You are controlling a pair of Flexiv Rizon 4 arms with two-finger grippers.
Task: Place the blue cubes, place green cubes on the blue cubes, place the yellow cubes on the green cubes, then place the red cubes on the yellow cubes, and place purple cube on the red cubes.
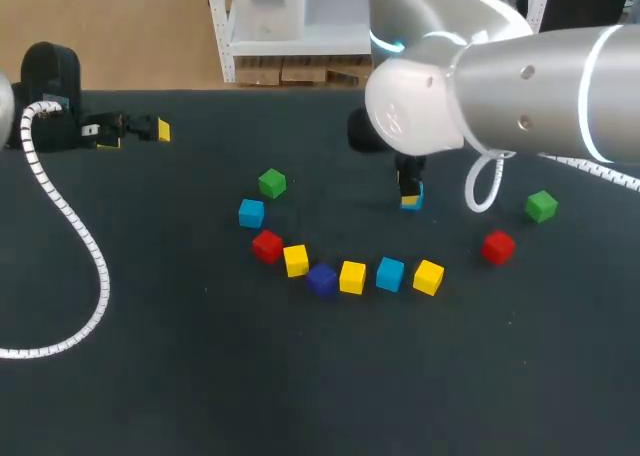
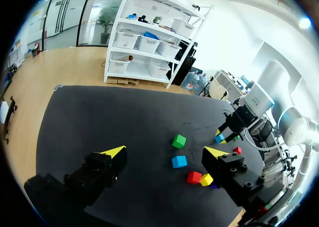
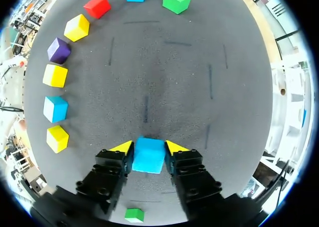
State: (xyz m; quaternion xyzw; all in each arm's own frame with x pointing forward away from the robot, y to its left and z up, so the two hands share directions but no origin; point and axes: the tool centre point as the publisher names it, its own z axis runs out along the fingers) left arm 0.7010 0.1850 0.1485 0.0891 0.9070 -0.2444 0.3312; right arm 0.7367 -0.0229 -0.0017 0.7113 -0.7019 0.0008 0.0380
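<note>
right claw (image 3: 148,148) closed on a blue cube (image 3: 149,156), a yellow tip pressed to each side; held low over the dark surface (image 1: 200,376), right of centre, contact with it unclear. left claw (image 2: 165,152) wide open, holding nothing, at the surface's far left. loose arc nearer the front: green cube (image 1: 272,183), second blue cube (image 1: 251,213), red cube (image 1: 267,246), yellow cube (image 1: 296,260), purple cube (image 1: 321,279), two more yellows flanking a third blue. second red cube (image 1: 498,246) and second green cube (image 1: 541,206) apart at right.
</note>
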